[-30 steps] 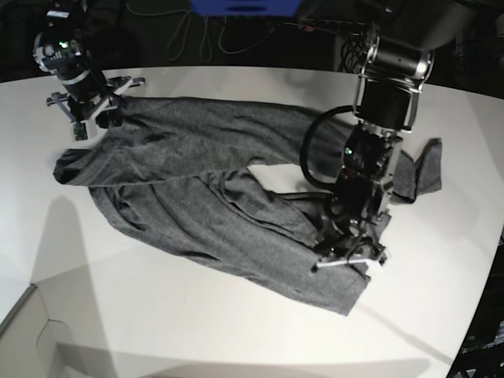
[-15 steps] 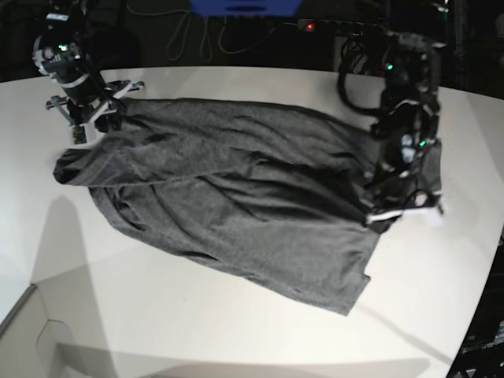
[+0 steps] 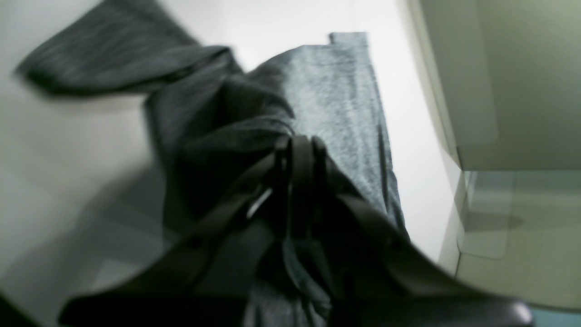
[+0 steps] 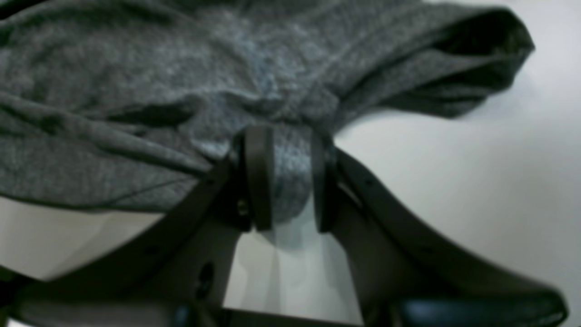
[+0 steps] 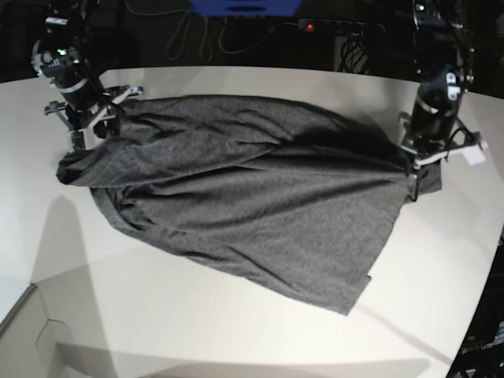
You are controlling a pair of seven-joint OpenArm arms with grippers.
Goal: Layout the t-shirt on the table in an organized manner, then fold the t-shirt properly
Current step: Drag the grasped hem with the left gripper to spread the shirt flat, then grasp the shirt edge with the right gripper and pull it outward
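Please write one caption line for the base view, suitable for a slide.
The left of two tools holds the grey t-shirt at one end, stretched across the white table.

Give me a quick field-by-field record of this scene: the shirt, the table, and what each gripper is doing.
t-shirt: dark grey, spread wide but wrinkled, held up by the left arm only
table: white, bare around the cloth
left gripper: shut on the t-shirt's edge, at base view's right
right gripper: part open and empty, base view's far left
fold: not yet begun

We hold our black left gripper (image 5: 416,160) raised at one far side, jaws pinched shut on cloth; our black right gripper (image 4: 285,181) sits opposite, jaws part open and empty.
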